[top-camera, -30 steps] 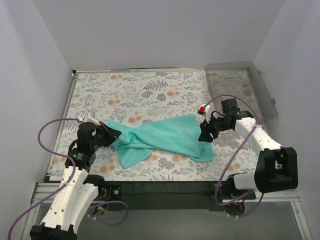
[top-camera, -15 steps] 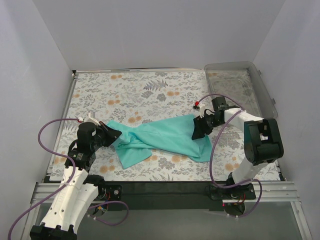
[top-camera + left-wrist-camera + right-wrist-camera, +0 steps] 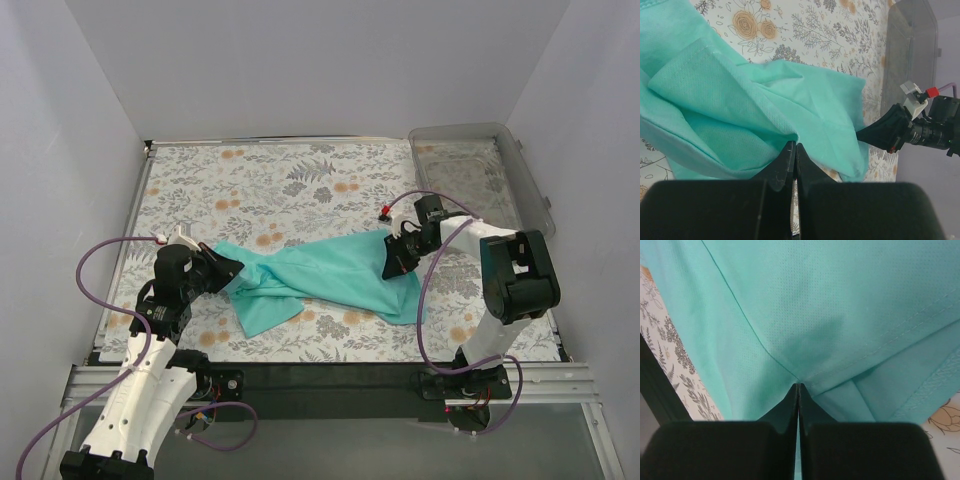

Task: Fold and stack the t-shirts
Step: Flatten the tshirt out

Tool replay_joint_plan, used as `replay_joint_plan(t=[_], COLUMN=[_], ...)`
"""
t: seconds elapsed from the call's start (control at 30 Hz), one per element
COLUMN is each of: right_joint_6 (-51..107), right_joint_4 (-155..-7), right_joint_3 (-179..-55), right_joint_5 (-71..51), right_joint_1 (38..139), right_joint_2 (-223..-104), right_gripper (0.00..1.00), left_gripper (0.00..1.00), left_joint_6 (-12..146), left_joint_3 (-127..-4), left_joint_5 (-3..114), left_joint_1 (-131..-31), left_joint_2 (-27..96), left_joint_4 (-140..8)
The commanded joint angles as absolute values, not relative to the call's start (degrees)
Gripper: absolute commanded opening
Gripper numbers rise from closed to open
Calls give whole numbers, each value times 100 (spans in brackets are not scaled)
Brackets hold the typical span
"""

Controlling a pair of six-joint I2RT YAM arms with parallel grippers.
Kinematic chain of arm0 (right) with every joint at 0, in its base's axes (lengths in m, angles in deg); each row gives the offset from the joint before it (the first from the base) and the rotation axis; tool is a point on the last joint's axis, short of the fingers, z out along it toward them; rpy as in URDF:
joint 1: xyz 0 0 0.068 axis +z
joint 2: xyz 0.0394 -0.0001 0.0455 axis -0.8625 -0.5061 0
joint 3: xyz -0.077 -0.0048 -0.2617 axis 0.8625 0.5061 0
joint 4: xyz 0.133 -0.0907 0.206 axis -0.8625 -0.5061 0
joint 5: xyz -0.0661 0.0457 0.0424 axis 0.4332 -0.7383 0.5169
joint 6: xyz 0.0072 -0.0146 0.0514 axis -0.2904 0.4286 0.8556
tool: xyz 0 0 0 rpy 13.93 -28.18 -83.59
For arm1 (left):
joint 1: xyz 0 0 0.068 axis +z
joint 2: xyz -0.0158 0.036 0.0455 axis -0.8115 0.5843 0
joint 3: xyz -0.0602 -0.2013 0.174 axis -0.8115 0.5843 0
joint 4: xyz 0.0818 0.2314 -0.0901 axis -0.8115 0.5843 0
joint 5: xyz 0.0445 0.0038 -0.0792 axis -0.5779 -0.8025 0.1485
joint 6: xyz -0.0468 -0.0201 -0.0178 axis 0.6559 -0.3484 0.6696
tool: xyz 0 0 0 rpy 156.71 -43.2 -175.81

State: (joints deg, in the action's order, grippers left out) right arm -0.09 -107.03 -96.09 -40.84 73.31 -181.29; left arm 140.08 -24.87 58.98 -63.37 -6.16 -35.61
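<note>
Two claws were clamped shut on the teal t-shirt (image 3: 330, 275): the left claw (image 3: 228, 270) pinched its bunched left end, and the right claw (image 3: 393, 262) pinched a fold near its right end, jaws pressed together with fabric caught at the tips in both wrist views. The shirt lay rumpled and stretched crosswise over the near half of the floral worktop (image 3: 280, 190), between the two arms. Farther back, at the right corner, sat a clear plastic bin (image 3: 470, 165), apart from the shirt.
</note>
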Motion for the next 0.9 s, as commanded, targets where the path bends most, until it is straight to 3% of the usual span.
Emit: replay_joint_plan(t=[0.0, 0.43, 0.47, 0.5, 0.57, 0.87], right_joint_6=[-60, -771, -1121, -1298, -1754, -2136], right_joint_4=[-10736, -11122, -11306, -11394, -11448, -10957], right_joint_3=[-9784, -10180, -10153, -10083, -9969, -9801], right_joint_5=[-4086, -3918, -4084, -4129, -3956, -2858], right_joint_1=[7366, 7137, 7155, 7216, 7321, 8077], right_joint_2=[-17893, -16319, -16398, -16477, -16670, -17338], right_gripper=[1, 1, 6, 23, 34, 43], left_gripper=[0, 0, 0, 0, 0, 0], left_joint_6=[14009, 13720, 13719, 13711, 13711, 13763], left_joint_3=[-2448, -3010, -3028, -3019, -2984, -2694], left_joint_5=[5995, 5617, 5617, 5643, 5661, 5731], left_joint_1=[-6312, -6312, -6312, -6312, -6312, -6312], left_joint_2=[-695, -634, -608, -590, -590, -722], left_joint_4=[-3582, -3529, -3529, -3547, -3573, -3565])
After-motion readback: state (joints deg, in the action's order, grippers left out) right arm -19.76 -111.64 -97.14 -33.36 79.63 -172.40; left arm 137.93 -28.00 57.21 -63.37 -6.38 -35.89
